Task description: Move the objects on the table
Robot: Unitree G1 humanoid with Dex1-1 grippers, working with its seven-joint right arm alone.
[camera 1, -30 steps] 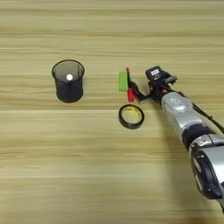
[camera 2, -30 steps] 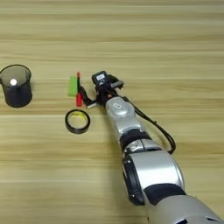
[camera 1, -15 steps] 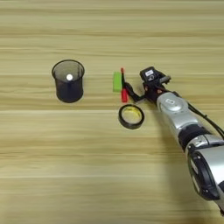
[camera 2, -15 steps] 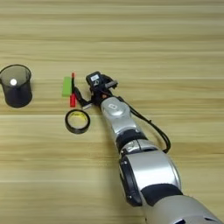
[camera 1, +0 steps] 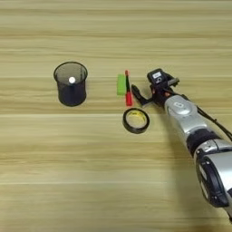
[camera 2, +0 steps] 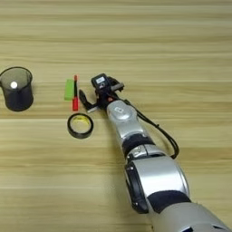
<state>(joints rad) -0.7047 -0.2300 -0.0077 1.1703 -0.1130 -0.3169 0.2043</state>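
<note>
- A dark mesh cup (camera 1: 70, 84) stands upright on the wooden surface, toward the left side of the left eye view; in the right eye view it sits close to the left edge.
- Its wall is see-through mesh, round at the rim and slightly narrower toward the base, with the mouth facing up.
- A small white ball (camera 1: 71, 80) lies inside the cup, visible through the open mouth, near the back wall.
- The cup stands alone, well apart from the other small items to its right, with bare wood all round it.
- A soft shadow falls at the cup's base.
</note>
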